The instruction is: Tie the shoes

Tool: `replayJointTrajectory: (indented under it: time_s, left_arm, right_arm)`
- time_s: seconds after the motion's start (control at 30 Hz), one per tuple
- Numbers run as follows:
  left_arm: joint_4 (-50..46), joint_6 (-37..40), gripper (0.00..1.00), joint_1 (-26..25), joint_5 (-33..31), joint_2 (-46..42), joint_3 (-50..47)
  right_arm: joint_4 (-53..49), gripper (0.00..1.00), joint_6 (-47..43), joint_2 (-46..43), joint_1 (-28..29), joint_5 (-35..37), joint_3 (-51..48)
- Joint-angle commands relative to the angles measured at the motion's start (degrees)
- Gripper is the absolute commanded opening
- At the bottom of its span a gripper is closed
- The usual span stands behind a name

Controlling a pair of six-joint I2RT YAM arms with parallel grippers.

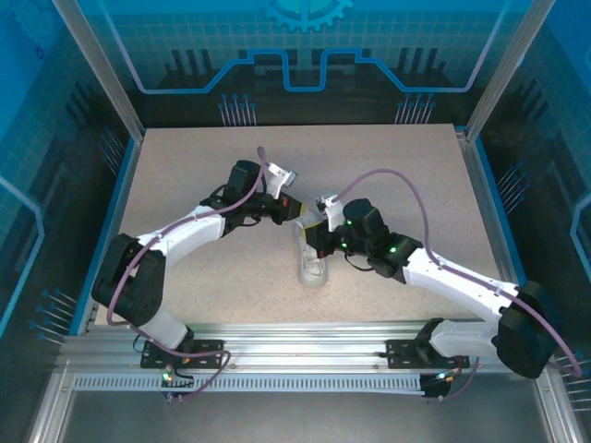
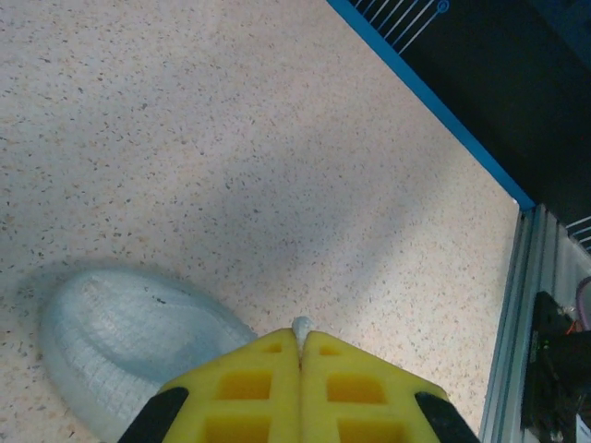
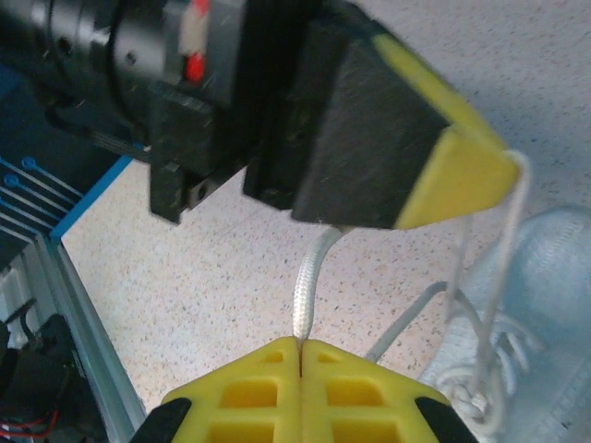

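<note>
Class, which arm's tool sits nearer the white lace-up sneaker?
Right. Right tool hangs over the white sneaker's far end; left tool sits just beyond it, to the left.

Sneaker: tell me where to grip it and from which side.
Probably across its narrow midfoot, from above: the sneaker lies sole-down, long axis running near-far, its sides bare. The left gripper and right gripper, both shut on laces, crowd its far end.

Speckled beige worktop [image 1: 185,175] lay under blue light, a blue edge strip [image 1: 109,221] ran along its left side, a slotted aluminium rail [image 1: 305,334] crossed the near edge, a translucent blue back panel [image 1: 305,55] bore a gear motif, printed circuit-style lines marked the dark panel just behind the far edge.
</note>
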Motion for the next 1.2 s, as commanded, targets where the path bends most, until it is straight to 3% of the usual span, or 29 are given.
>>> replayJointTrajectory:
  time_s: [0.0, 0.33, 0.53, 0.87, 1.17]
  left_arm:
    - [-5.45, 5.34, 0.0, -2.46, -3.05, -0.78, 5.45]
    - [-15.52, 11.64, 0.0, -9.06, -7.96, 5.8, 15.03]
    - [-16.84, 11.17, 0.0, -9.11, -8.23, 7.65, 16.34]
    - [-11.36, 7.9, 0.0, -2.03, -1.66, 4.14, 8.05]
    - [-10.53, 7.54, 0.0, 4.02, 7.2, 4.64, 6.5]
  right_arm:
    - [-1.61, 0.0, 2.65, -2.36, -1.91, -1.47, -1.07]
    - [-3.65, 0.0, 3.43, -5.72, -6.99, -4.44, -3.7]
    - [-2.64, 0.0, 4.68, -6.95, -9.59, -7.29, -6.0]
    - [5.89, 0.0, 8.92, -1.96, -9.12, -16.18, -6.39]
    - [13.09, 0.0, 8.68, 5.37, 0.17, -13.49, -2.13]
